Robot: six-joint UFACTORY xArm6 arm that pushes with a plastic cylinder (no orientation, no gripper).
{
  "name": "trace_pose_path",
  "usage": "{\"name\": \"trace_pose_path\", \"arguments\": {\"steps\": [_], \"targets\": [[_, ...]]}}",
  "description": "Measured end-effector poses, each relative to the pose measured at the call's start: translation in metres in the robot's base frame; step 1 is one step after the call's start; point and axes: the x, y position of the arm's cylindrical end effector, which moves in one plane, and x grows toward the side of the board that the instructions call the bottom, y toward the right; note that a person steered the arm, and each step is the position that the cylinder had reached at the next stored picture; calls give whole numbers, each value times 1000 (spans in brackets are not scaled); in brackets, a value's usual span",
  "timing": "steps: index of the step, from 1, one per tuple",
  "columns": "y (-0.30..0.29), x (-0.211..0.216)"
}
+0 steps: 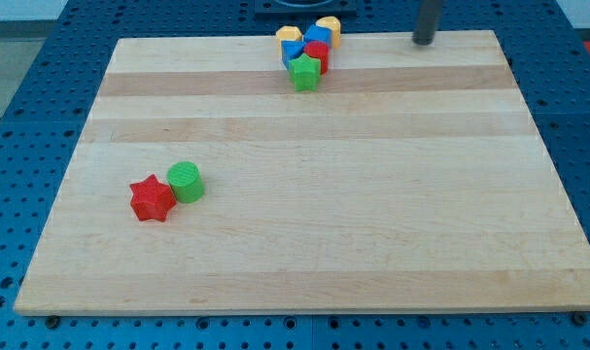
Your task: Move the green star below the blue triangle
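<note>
The green star (304,71) lies near the view's top centre, at the lower end of a tight cluster of blocks. Just above it sit a red block (319,52) and a blue block (312,38), whose shape I cannot make out for sure; a sliver of blue (288,59) also shows to the star's upper left. Two yellow blocks (290,37) (329,26) top the cluster. My tip (424,41) rests at the board's top edge, well to the right of the cluster and apart from every block.
A red star (152,198) and a green cylinder (186,182) touch each other at the view's lower left. The wooden board (372,194) lies on a blue perforated table (42,58).
</note>
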Motion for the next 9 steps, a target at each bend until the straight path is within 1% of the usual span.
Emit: {"name": "trace_pose_path", "arguments": {"steps": [1, 5, 7, 9], "targets": [[-32, 18], [-108, 21], [-161, 51], [-205, 100]]}}
